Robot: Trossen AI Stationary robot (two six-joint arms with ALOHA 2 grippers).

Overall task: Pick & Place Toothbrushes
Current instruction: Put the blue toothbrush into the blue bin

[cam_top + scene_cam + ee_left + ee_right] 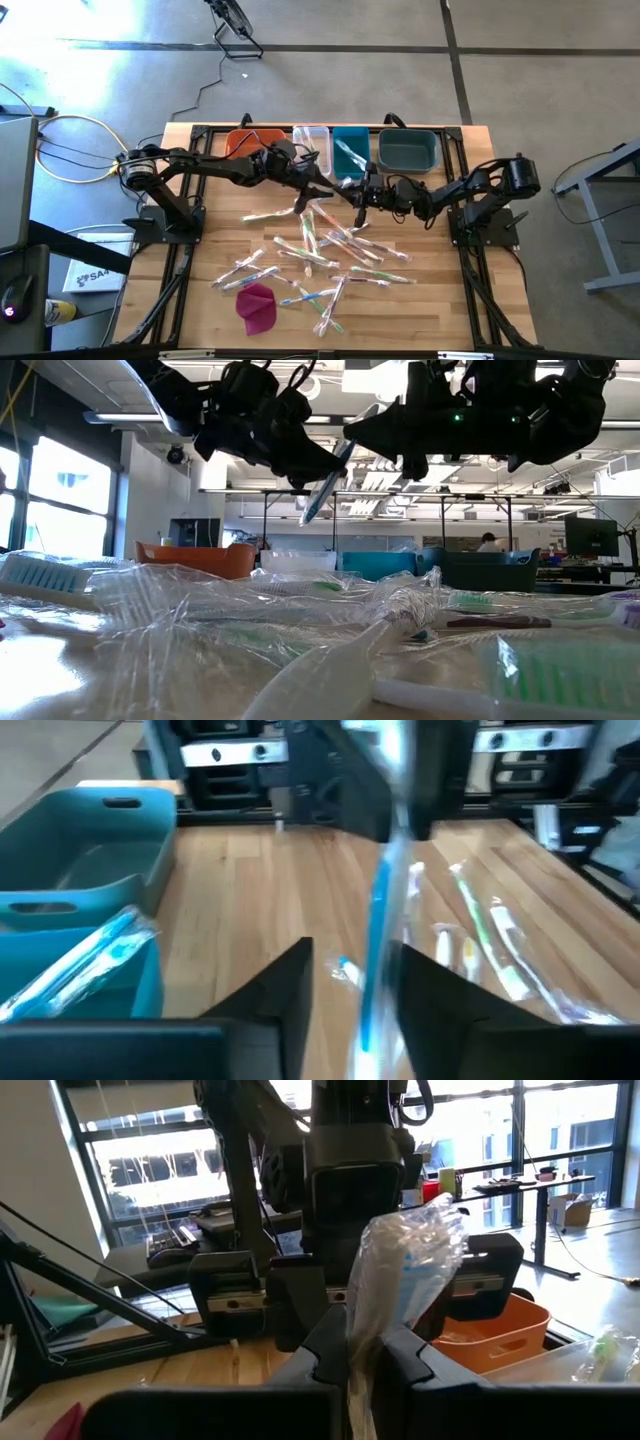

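Blue-handled toothbrush in clear wrapper, raised above table centre, hanging between both grippers. Clamped at one end by right gripper, fingers pinched tight on the wrapper. Left gripper straddling the other end, fingers parted, wrapper loose between them. Remaining toothbrushes scattered across the wooden table toward six o'clock. Orange bin, clear bin, teal bin and dark bin ranged along twelve o'clock. Magenta cloth near seven o'clock.
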